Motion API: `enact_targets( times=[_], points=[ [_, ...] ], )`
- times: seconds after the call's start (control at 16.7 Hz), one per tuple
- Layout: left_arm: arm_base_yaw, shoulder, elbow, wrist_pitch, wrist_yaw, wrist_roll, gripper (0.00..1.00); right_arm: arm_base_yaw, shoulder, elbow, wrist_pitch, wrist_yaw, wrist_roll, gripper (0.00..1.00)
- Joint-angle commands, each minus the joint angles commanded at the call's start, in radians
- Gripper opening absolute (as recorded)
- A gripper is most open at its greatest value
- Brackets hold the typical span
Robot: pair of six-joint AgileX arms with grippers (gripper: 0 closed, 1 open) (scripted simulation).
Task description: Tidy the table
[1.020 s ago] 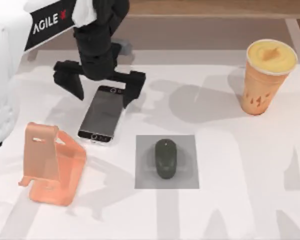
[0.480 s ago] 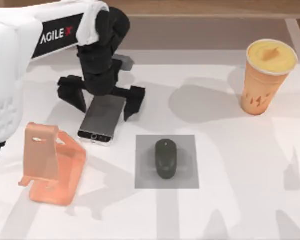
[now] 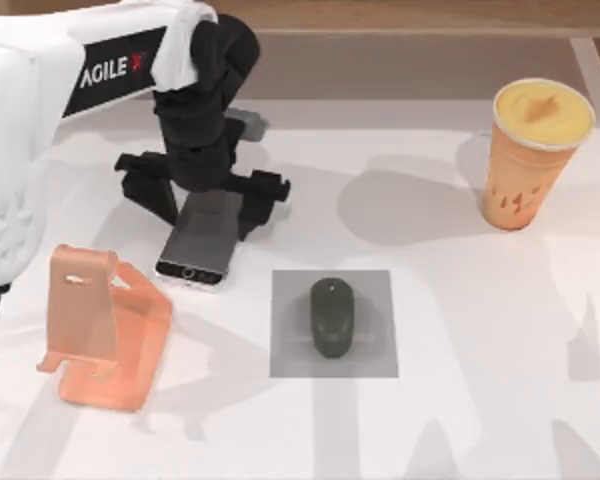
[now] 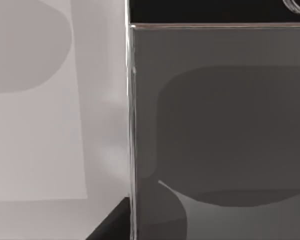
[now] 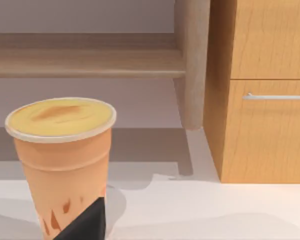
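The white tabletop (image 3: 460,330) spans the scene, crossed by pale grey shadows. The left pincer (image 3: 202,200) sits low over a smartphone (image 3: 202,240), its 2 fingers closed against either side (clamped). Behind stands a wooden shelf (image 5: 90,60) with a drawer cabinet (image 5: 270,100).

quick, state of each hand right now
left hand: closed, fingers straddling the phone, gripping it
right hand: cannot be told
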Motion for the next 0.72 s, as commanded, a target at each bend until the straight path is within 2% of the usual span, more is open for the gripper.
enact_targets(
  times=[0.3, 0.72],
  points=[
    [0.000, 0.000, 0.000, 0.000, 0.000, 0.000, 0.02, 0.000, 0.000, 0.000, 0.000, 0.000, 0.000, 1.00],
    [0.000, 0.000, 0.000, 0.000, 0.000, 0.000, 0.00, 0.000, 0.000, 0.000, 0.000, 0.000, 0.000, 1.00]
  ],
)
